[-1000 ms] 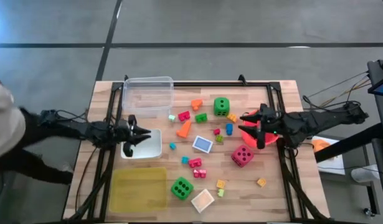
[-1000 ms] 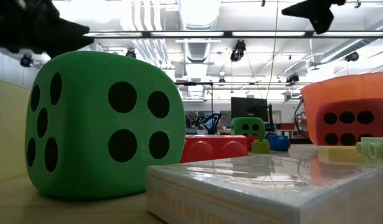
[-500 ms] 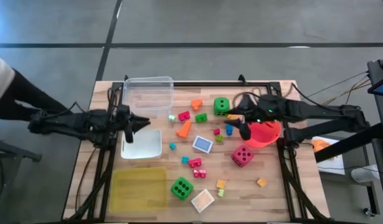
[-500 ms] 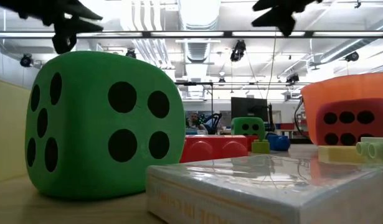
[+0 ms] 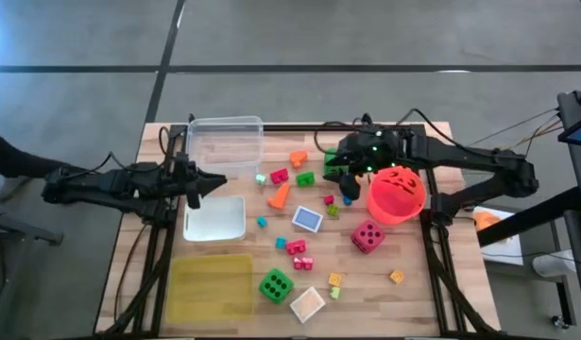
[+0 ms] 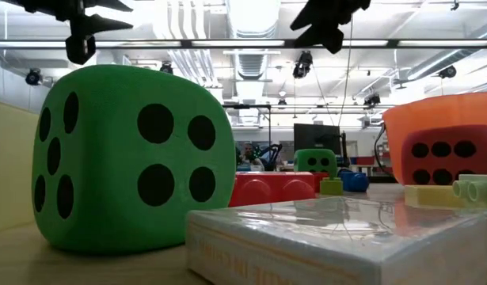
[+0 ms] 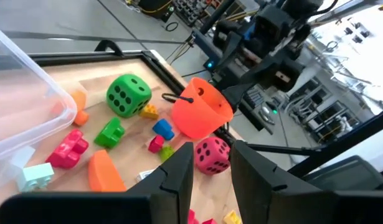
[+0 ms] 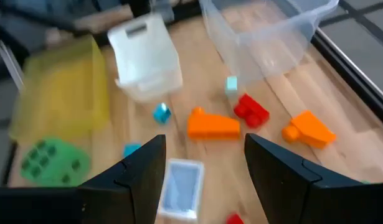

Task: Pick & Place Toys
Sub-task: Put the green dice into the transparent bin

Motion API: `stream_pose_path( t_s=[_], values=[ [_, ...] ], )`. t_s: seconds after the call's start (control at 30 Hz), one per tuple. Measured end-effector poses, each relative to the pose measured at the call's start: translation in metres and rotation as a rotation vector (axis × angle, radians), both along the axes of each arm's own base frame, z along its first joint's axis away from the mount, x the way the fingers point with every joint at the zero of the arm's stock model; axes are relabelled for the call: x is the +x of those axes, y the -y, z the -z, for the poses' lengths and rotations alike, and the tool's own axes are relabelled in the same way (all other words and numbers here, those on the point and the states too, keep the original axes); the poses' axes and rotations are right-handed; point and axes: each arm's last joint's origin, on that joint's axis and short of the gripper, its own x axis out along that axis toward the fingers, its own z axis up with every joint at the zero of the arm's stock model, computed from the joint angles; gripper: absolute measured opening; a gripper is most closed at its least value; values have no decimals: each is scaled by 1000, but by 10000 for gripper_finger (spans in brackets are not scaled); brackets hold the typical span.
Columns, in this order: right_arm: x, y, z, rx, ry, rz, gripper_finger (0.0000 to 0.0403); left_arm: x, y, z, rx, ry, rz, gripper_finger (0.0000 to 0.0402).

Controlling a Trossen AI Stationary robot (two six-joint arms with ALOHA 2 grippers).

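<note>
Toys lie scattered on the wooden table: a green die [image 5: 335, 161] at the far middle, a pink die [image 5: 368, 236], a second green die [image 5: 276, 285] near the front, orange blocks [image 5: 281, 195], a blue card [image 5: 307, 219] and small bright blocks. My right gripper [image 5: 345, 181] is open and empty, in the air just beside the far green die and left of the red-orange bucket [image 5: 397, 194]. Its wrist view shows the orange block [image 8: 213, 123] ahead between its fingers [image 8: 141, 171]. My left gripper [image 5: 200, 181] is open and empty, between the clear tub [image 5: 224, 144] and the white tub [image 5: 214, 219].
A yellow tub [image 5: 212, 286] lies at the front left. A boxed card pack [image 5: 307, 304] sits at the front, close before the low camera beside the near green die [image 6: 132, 158]. Black frame rails run along the table's left, far and right sides.
My right gripper has swung from over the bucket toward the table's left and far edge, ending beside the far green die; the bucket now shows uncovered. My left gripper has gone a little toward the far edge, off the white tub. No toy has moved.
</note>
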Motion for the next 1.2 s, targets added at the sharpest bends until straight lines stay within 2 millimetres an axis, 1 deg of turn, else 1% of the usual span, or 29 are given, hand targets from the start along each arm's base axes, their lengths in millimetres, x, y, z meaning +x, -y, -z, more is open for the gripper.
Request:
stream_pose_path(
  t_s=[0.1, 0.23, 0.37, 0.57, 0.63, 0.8, 0.9, 0.97, 1.2],
  values=[
    [9, 2, -6, -5, -38, -5, 212, 3, 0, 1, -2, -13, -1, 102],
    [17, 4, -6, -51, -168, -54, 212, 5, 0, 3, -23, -19, -6, 102],
    [25, 9, 9, -109, -364, 1, 212, 6, 0, 2, -21, -13, -23, 102],
    [38, 14, 31, -90, -514, -12, 212, 5, -1, 0, -94, 18, -82, 102],
    [43, 15, 35, -96, -539, -28, 212, 5, -2, 0, -101, 21, -94, 102],
    [51, 17, 39, -150, -574, -70, 212, 5, -2, 0, -103, 21, -95, 102],
    [50, 19, 41, -214, -643, -51, 212, 5, -2, 0, -103, 21, -95, 102],
    [48, 20, 40, -245, -654, -41, 212, 5, -2, 0, -103, 22, -95, 102],
    [45, 29, 40, -256, -663, -1, 212, 5, -2, 0, -109, 23, -97, 102]
  ],
)
